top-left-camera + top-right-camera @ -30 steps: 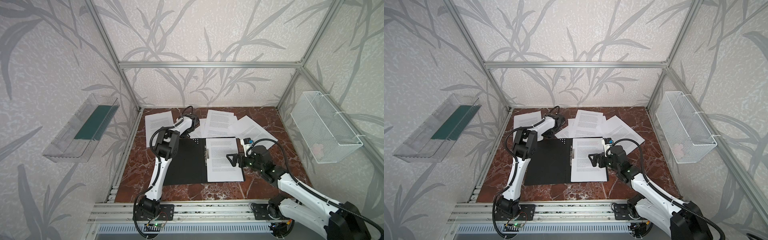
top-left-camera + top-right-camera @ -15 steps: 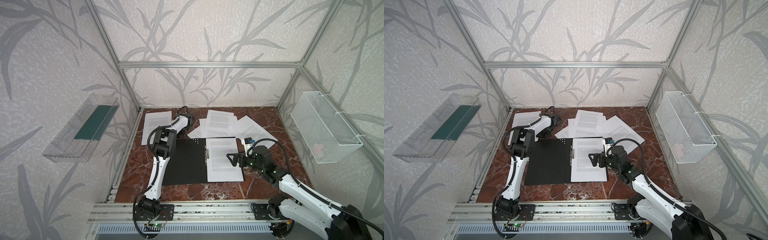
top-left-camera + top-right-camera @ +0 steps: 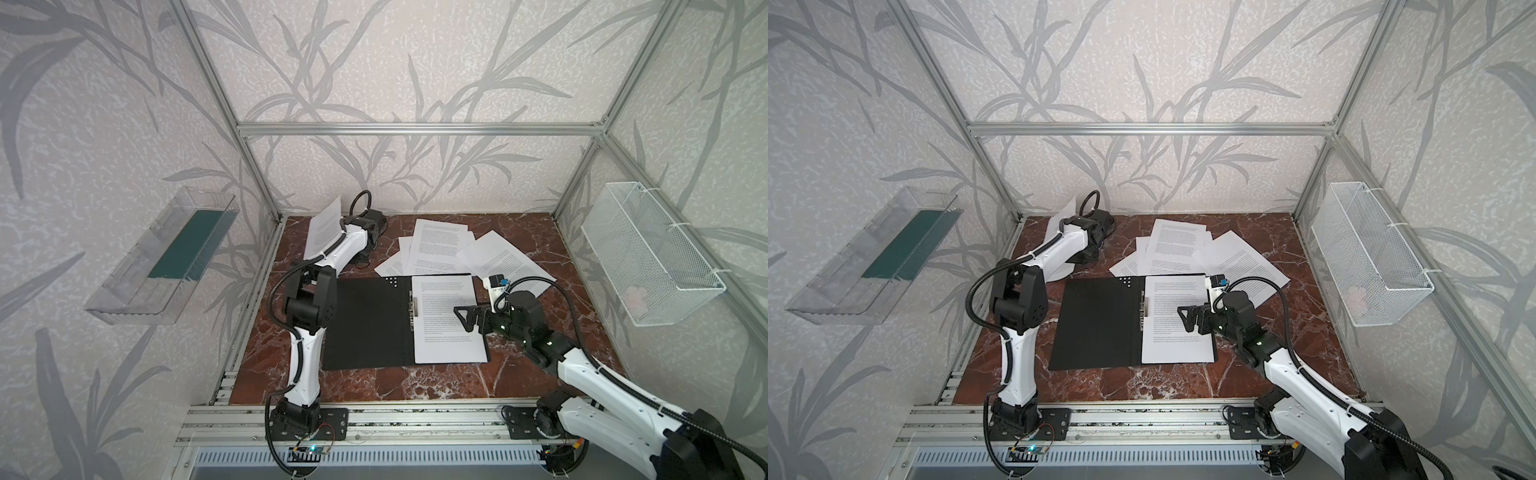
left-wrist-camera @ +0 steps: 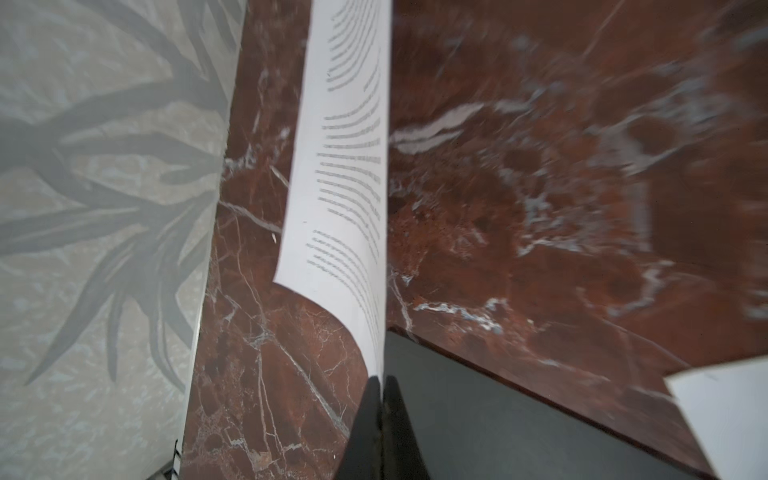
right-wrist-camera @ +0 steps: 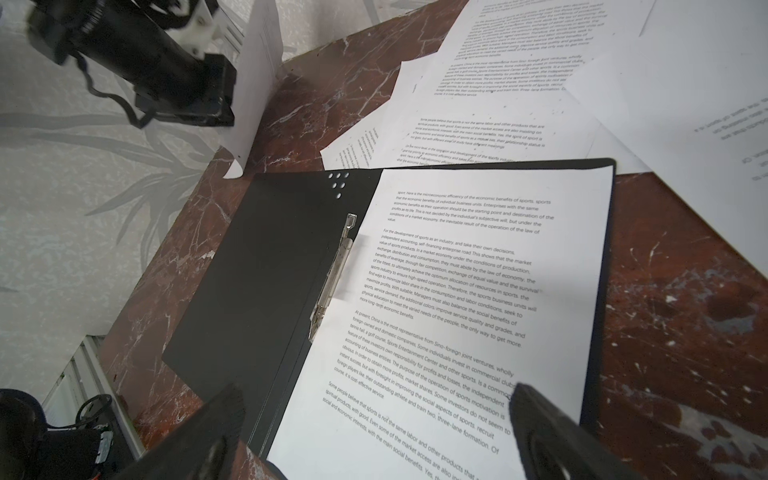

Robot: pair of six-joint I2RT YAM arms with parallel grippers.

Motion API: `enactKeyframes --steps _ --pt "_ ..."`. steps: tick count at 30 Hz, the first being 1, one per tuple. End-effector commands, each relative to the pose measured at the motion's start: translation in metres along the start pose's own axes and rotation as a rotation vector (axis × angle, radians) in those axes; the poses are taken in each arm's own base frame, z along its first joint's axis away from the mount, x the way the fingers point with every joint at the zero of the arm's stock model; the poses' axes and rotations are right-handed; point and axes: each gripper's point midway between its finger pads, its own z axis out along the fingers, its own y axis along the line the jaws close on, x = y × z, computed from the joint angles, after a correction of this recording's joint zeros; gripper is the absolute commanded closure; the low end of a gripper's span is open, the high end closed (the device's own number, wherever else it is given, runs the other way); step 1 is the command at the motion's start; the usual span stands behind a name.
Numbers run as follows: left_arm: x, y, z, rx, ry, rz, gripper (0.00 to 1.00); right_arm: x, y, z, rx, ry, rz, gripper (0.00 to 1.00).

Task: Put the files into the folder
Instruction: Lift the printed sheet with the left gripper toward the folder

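Right wrist view shows the folder (image 5: 270, 270) lying open, black inside up, in the middle of the counter (image 5: 685, 332). A filed sheet (image 5: 478, 291) lies flat on its right half, printed side up, with its left edge beside the metal clip (image 5: 332, 274) at the spine. The left half is bare black. More files (image 5: 498, 104) lie fanned and overlapping on the counter just beyond the folder's far edge. That edge covers their near corners, and the rightmost sheet reaches out past the folder's right side.

The right claw (image 3: 463, 321) hangs over the right part of the filed sheet, jaws spread wide and holding nothing.

In the far left corner, the left claw (image 4: 380, 384) is clamped tight on the edge of a lifted sheet (image 4: 345, 166). This sheet stands up on edge and curls, close to the left wall. Whether its lower corner touches the counter I cannot tell.

In both top views a clear tray (image 3: 166, 253) hangs on the left wall and a white wire basket (image 3: 648, 257) on the right wall, both well apart from the papers.
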Motion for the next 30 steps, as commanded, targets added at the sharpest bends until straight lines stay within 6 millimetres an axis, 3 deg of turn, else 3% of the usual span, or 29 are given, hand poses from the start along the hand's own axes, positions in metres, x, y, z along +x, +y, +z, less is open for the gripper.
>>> enactKeyframes --steps 1,6,9,13,18,23,30 --pt "-0.023 -0.018 -0.054 0.031 -0.159 0.086 1.0 -0.003 -0.006 -0.003 0.028 -0.019 -0.003 0.01" --pt "-0.025 -0.081 -0.129 0.116 -0.37 0.323 1.0 -0.003 -0.028 -0.008 0.091 -0.026 0.08 0.01" --pt "-0.014 -0.112 -0.162 0.191 -0.457 0.449 1.0 -0.003 -0.046 -0.01 0.116 -0.031 0.173 0.01" --pt "0.003 -0.134 -0.191 0.238 -0.64 0.61 1.0 -0.005 -0.056 -0.017 0.126 -0.061 0.223 0.01" --pt "0.03 -0.126 -0.21 0.288 -0.884 0.709 1.0 -0.01 -0.059 -0.028 0.138 -0.111 0.237 0.01" --pt "0.055 -0.116 -0.216 0.182 -1.046 0.866 1.0 -0.014 -0.059 -0.035 0.144 -0.138 0.234 0.01" --pt "0.067 -0.106 -0.216 0.127 -1.196 0.913 1.0 -0.014 -0.062 -0.038 0.164 -0.146 0.231 0.01"
